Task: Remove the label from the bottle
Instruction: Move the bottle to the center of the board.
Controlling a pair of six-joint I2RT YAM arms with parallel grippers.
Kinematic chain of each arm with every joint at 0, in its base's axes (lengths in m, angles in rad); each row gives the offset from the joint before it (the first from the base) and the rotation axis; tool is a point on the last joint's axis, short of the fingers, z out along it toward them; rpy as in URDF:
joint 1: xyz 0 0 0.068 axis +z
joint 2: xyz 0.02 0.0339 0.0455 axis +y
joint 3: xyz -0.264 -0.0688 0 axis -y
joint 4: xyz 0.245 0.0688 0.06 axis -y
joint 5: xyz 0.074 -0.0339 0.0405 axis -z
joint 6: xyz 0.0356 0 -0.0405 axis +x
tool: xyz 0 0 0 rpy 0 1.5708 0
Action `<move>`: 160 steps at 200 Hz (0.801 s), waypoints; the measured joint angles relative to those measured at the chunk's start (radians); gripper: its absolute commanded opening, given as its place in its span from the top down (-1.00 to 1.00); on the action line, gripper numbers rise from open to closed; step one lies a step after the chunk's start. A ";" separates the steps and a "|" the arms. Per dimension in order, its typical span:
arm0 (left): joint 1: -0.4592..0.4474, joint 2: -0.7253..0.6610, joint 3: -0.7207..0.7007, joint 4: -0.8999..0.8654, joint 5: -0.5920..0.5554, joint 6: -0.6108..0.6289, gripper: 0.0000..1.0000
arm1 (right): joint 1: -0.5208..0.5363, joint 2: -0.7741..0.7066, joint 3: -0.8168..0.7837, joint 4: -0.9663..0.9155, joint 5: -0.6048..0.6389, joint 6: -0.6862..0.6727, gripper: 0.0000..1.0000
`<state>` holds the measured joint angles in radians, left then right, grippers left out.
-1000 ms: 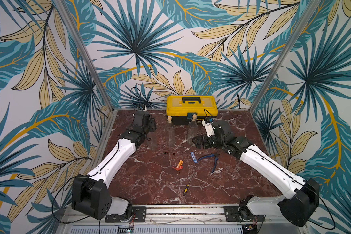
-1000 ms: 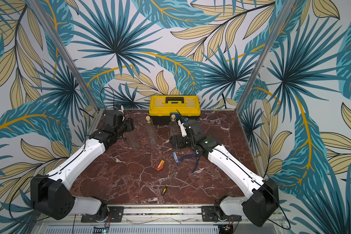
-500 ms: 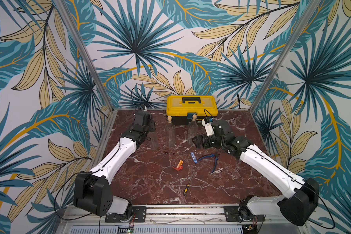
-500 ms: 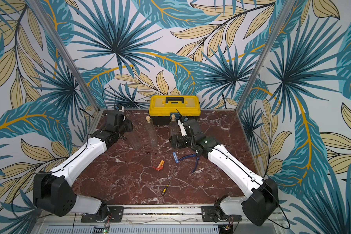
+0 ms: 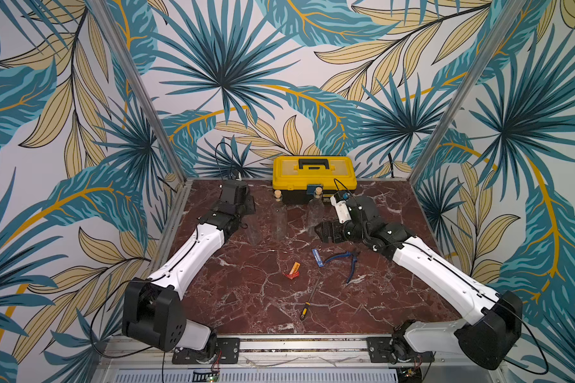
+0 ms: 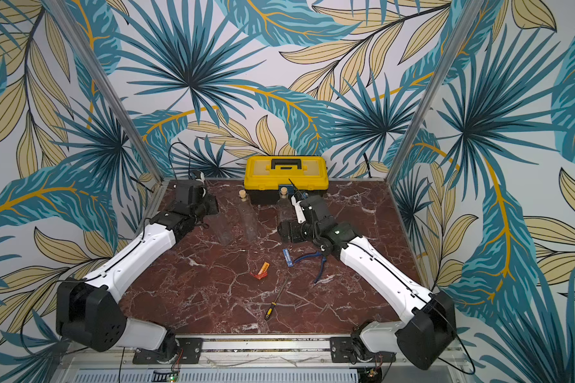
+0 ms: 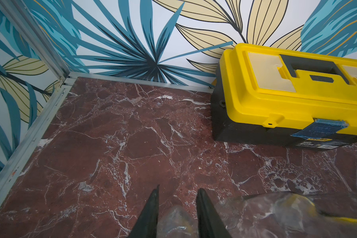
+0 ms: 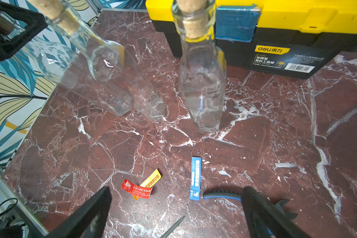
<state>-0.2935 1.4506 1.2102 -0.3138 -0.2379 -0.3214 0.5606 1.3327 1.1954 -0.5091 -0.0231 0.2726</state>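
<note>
Clear glass bottle [image 8: 50, 61], leftmost of three in front of yellow plastic toolbox [image 5: 314, 172]; left gripper [image 7: 178, 191] pinching its neck. Right gripper [image 8: 176, 191] spread wide, empty, near toolbox front.

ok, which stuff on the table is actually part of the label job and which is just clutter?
Job: left gripper, shut on the left bottle; middle bottle; right bottle; blue label and red-and-yellow label, both lying loose.
Clutter: toolbox; pliers; screwdriver.
</note>
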 measured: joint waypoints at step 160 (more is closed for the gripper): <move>-0.028 0.187 0.182 0.019 0.018 0.080 1.00 | 0.000 0.031 0.023 0.003 0.000 -0.008 -0.99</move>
<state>-0.3218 1.6371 1.3926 -0.2943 -0.2203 -0.2417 0.5606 1.3640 1.2182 -0.5060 -0.0231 0.2646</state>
